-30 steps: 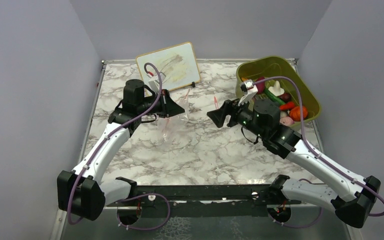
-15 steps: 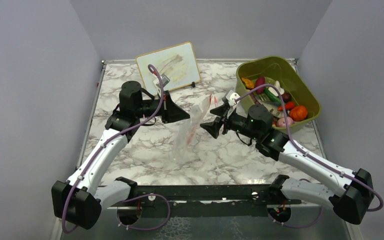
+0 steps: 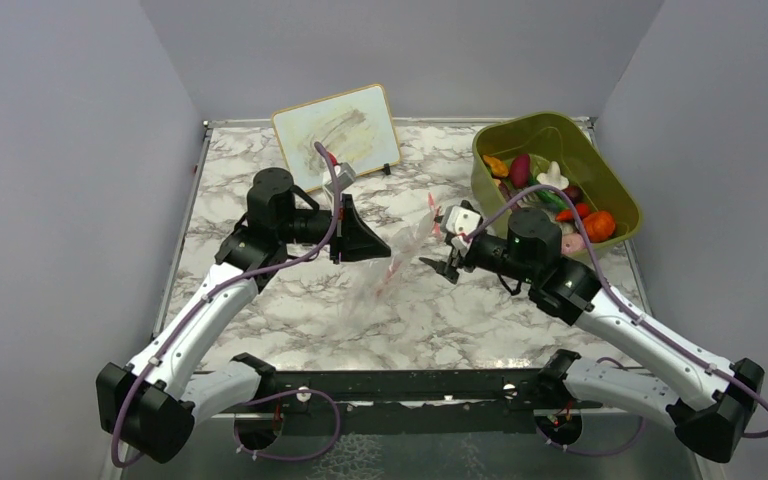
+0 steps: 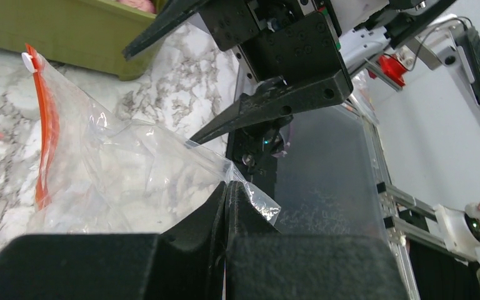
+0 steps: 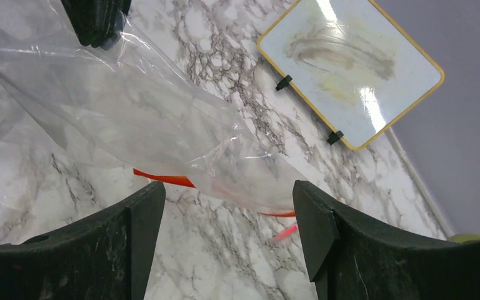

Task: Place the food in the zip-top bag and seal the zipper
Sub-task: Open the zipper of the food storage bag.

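Observation:
The clear zip-top bag [image 3: 397,262] hangs above the table's middle, and my left gripper [image 3: 385,250] is shut on one corner of it [image 4: 227,184]. Its red-orange zipper [image 4: 44,125] runs along the edge far from that grip. My right gripper [image 3: 438,248] is open just right of the bag. In the right wrist view the bag [image 5: 131,119] and zipper [image 5: 162,178] lie just beyond the right gripper [image 5: 228,219], not between its fingers. The food [image 3: 565,200], including an orange ball [image 3: 597,225], sits in the olive-green bin [image 3: 530,122].
A whiteboard [image 3: 338,125] with a yellow frame leans at the back of the table. A thin red-pink stick [image 5: 285,233] lies on the marble under the bag's mouth. The bin stands at the back right, against the right wall.
My left gripper has lifted the bag higher and carried it toward the front. My right gripper has turned in place beside the bag, staying open.

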You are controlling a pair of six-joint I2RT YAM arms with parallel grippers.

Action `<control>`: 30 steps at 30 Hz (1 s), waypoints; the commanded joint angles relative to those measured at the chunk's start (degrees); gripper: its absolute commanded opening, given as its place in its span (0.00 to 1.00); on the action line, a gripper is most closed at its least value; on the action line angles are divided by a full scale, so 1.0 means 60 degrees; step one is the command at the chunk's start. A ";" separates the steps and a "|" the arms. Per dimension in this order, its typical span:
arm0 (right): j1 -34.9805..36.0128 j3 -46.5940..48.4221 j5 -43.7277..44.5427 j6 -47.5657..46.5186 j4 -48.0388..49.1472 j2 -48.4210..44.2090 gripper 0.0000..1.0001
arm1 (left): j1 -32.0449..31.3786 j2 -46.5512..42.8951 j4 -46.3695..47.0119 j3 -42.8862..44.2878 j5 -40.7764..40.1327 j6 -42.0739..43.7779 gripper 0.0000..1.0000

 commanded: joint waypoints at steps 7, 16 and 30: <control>-0.0024 0.0220 -0.1275 -0.2907 -0.1571 -0.0072 0.76 | -0.0707 0.0056 0.0337 -0.0061 0.1307 0.0696 0.00; -0.0037 0.0797 -0.1692 -0.3467 -0.2937 0.0729 0.76 | -0.0866 -0.0261 0.0311 -0.0290 0.1443 0.1008 0.00; -0.0025 0.1103 -0.2196 -0.2408 -0.2851 0.0733 0.01 | -0.0870 -0.1211 -0.0735 -0.0075 -0.3283 0.2503 0.30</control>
